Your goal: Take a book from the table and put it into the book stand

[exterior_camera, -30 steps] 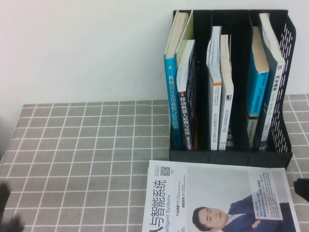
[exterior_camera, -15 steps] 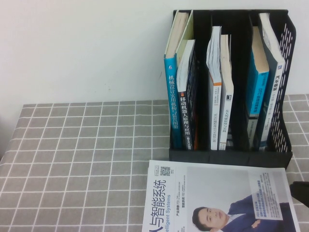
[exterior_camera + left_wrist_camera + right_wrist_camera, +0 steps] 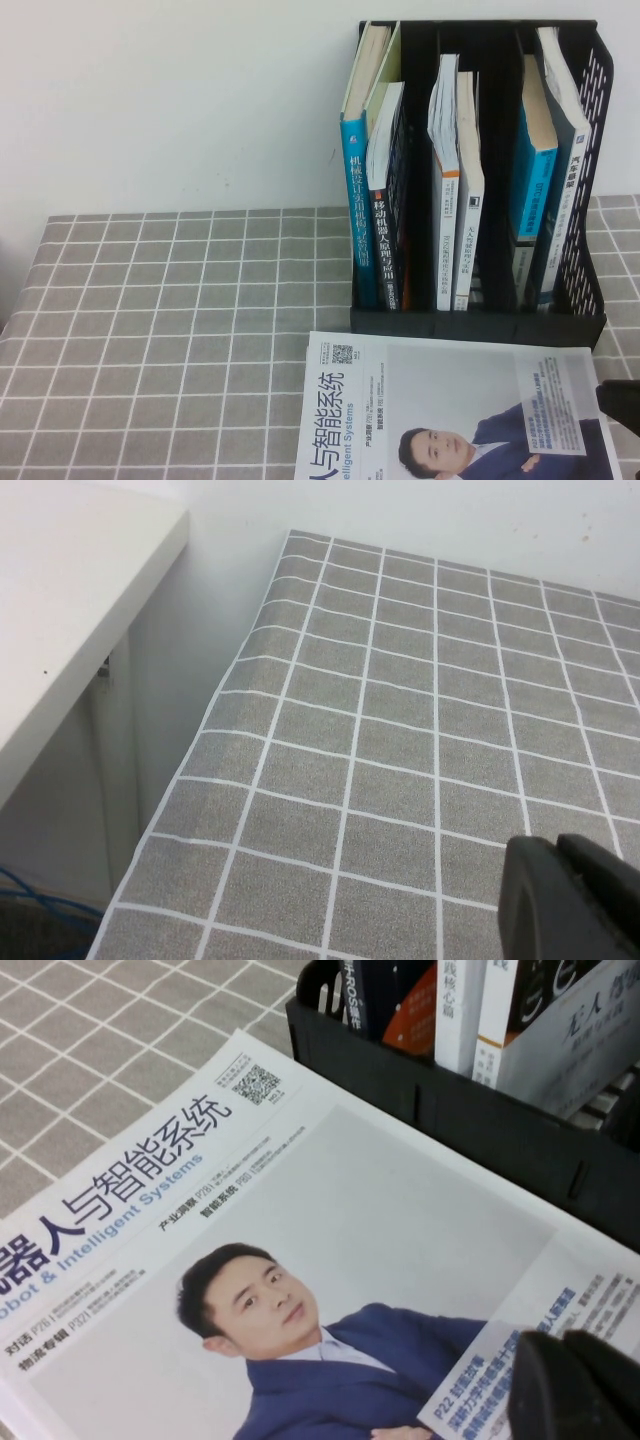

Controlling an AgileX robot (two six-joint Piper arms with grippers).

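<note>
The black book stand (image 3: 590,300) stands upright at the back right of the grid-cloth table (image 3: 180,300), with books in all three compartments. The book (image 3: 573,175), tall and thin with a bluish-grey spine, leans in the right compartment against the mesh side. My right gripper (image 3: 565,1343) hovers shut and empty over the near right corner of a white magazine (image 3: 280,1190) showing a suited man; it is a dark shape at the high view's right edge (image 3: 618,403). My left gripper (image 3: 557,846) is shut and empty, low over the cloth near the table's left edge, out of the high view.
The magazine (image 3: 450,410) lies flat just in front of the book stand (image 3: 480,1120). In the left wrist view the table (image 3: 400,730) ends at its left edge, with a white desk (image 3: 60,600) beside it and blue cables (image 3: 30,905) on the floor.
The left arm's dark tip at the high view's bottom left corner has withdrawn out of sight. The right gripper's dark shape has crept slightly lower and inward at the right edge.
</note>
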